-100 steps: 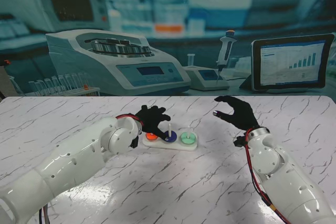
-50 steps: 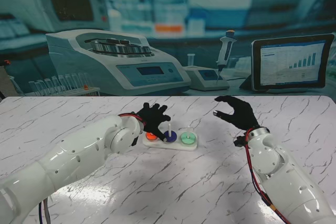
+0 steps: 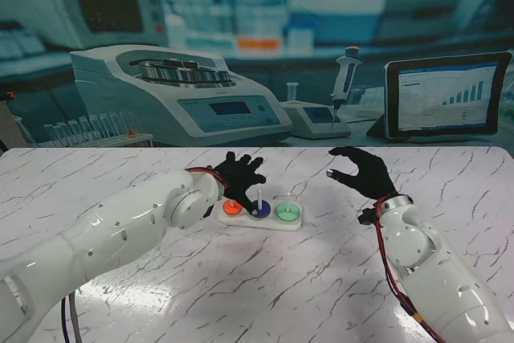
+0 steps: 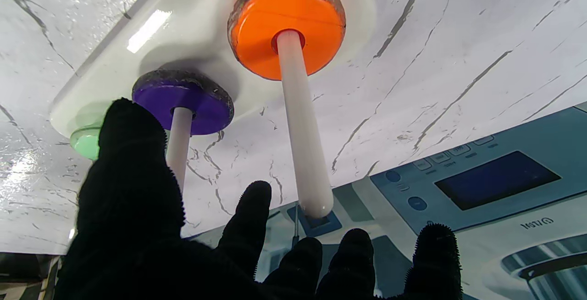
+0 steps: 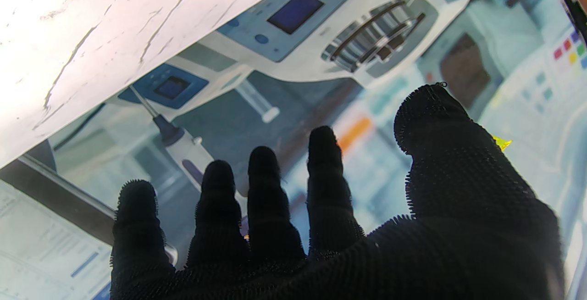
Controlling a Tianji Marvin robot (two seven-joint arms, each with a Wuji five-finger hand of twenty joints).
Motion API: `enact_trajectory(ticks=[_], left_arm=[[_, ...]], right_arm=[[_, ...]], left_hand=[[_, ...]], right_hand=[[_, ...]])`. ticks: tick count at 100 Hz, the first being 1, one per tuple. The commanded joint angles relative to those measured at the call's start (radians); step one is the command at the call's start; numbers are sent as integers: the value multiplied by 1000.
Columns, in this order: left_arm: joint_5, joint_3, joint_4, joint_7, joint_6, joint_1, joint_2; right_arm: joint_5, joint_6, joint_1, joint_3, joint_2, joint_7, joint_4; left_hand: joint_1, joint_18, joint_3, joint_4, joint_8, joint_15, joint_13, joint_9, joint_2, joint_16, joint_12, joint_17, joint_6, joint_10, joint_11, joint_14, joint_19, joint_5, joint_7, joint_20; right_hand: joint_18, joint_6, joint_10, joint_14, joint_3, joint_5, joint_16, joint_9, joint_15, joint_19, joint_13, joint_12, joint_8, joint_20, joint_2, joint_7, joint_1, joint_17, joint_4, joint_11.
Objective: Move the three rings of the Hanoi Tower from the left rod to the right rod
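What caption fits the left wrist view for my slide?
Open left hand hovers over the white base, with orange ring, purple ring and green ring each on its own rod.

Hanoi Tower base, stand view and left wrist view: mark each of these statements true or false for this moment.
1. The orange ring sits on the left rod. True.
2. The purple ring is stacked on top of the orange ring. False: it sits alone on the middle rod.
3. The green ring is on the right rod. True.
4. The left hand grips the orange ring. False: it hovers over the rods with fingers spread, holding nothing.
5. The right hand rests on the white base. False: it hangs in the air to the right of the base, empty.
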Motion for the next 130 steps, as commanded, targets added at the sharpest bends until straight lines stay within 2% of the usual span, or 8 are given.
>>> enact_trajectory(ticks=[1, 33, 42, 67, 98, 108, 130], left_arm=[[-10, 9, 17, -12, -30, -11, -15], [-37, 65, 62, -8, -28, -39, -33], [-43, 72, 69, -8, -27, -40, -36], [-54, 92, 89, -7, -41, -45, -40], [-60, 95, 88, -18, -58, -47, -36], [-62, 93, 90, -17, -63, -46, -36], [-68, 95, 96, -16, -73, -46, -38]], right_arm=[[2, 1, -8, -3, -8, -3, -3], [3, 2, -8, -3, -8, -4, -1], [4, 2, -7, -4, -8, -3, -1], [4, 3, -7, -4, -8, -3, 0], [2, 1, -6, -4, -8, -3, 1], [2, 2, -6, -4, -8, -2, 1], [3, 3, -6, -4, -8, -2, 2]], left_hand=[[-7, 25, -10, -7, 1, -23, -48, -35, 4, -9, -24, -15, 18, 30, -31, 10, -48, -18, -10, -10], [1, 22, -9, -6, 1, -56, -54, -37, -7, -33, -78, -14, 17, 37, -31, 0, -77, -25, -12, -3], [6, 22, -8, -6, 0, -56, -54, -37, -15, -35, -80, -14, 12, 36, -31, -1, -80, -51, -20, -2], [58, 20, 5, 0, 8, -42, -53, -37, -77, -23, -83, -11, -15, 38, -30, 9, -89, -63, -17, 2], [82, 20, 13, 2, 11, -45, -54, -37, -90, -19, -86, -9, -43, 34, -31, 6, -92, -70, -17, 1], [91, 19, 15, 3, 16, -44, -54, -35, -93, -16, -82, -8, -81, 22, -28, 4, -89, -63, -11, 2], [105, 16, 17, 3, 36, -41, -52, -32, -91, -10, -71, -7, -216, -19, -25, -5, -85, -56, 5, 3]], right_hand=[[-83, -21, -14, -9, -10, 12, 7, 19, -17, 7, -2, 2, -10, 8, 21, 8, 13, -13, 26, -1], [-84, -26, -18, -8, -8, 17, 17, 22, 7, 9, 5, 5, -9, 9, 19, 11, 8, -9, 26, 7], [-84, -26, -17, -8, -6, 17, 18, 20, 12, 9, 4, 5, -9, 9, 19, 11, 9, -9, 26, 8], [-82, -18, -12, -1, -6, 14, 16, 18, 18, 8, 2, 3, -9, 9, 20, 11, 11, -12, 26, 6], [-81, -11, -8, -7, -9, 9, 4, 15, -12, 6, -16, 0, -11, 8, 22, 8, 16, -15, 26, -1], [-82, -12, -9, -7, -9, 10, 4, 15, -17, 6, -12, 0, -11, 8, 22, 7, 17, -15, 27, -2], [-84, -17, -14, -13, -10, 10, 8, 20, -18, 7, -6, 2, -11, 8, 22, 8, 13, -13, 27, 1]])
